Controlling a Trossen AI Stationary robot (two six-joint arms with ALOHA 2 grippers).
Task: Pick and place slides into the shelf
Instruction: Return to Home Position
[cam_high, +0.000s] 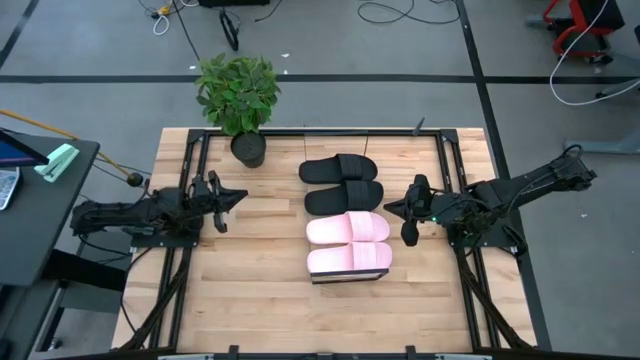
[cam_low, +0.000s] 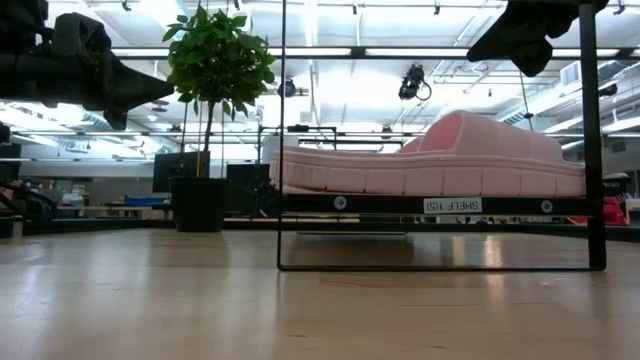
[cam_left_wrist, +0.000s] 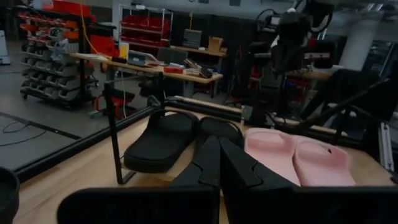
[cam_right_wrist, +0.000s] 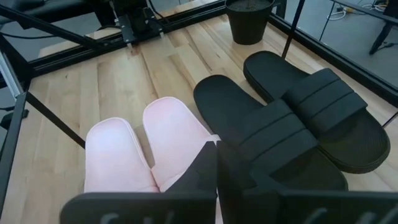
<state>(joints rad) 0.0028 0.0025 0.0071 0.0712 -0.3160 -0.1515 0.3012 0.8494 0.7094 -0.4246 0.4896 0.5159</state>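
From my desk the left gripper hangs over bare tabletop, and its wrist camera shows the two fingers pressed together with nothing between them. That is how I would want an arm that is parking rather than reaching. The potted plant stands off to one side of that gripper, clear of it. Straight ahead of its tips, and well apart from them, lies the shelf with all four slides on it. The black slides are at the plant end and the pink slides are beside them. Each pair sits flank to flank, the nearer pink one touching the nearer black one. They lie crosswise on the boards, heels toward the left gripper and straps toward the right one. I judge that is because the shelf is only about as wide as a slide is long, so this is the one way four will fit in a row. The level camera confirms a pink slide sits flat on the raised board, not on the table. Just past the strap ends the right gripper points back at the row, near it but not touching. Its fingers are likewise closed on nothing. With the load in place and both grippers empty, I read the placing as finished.
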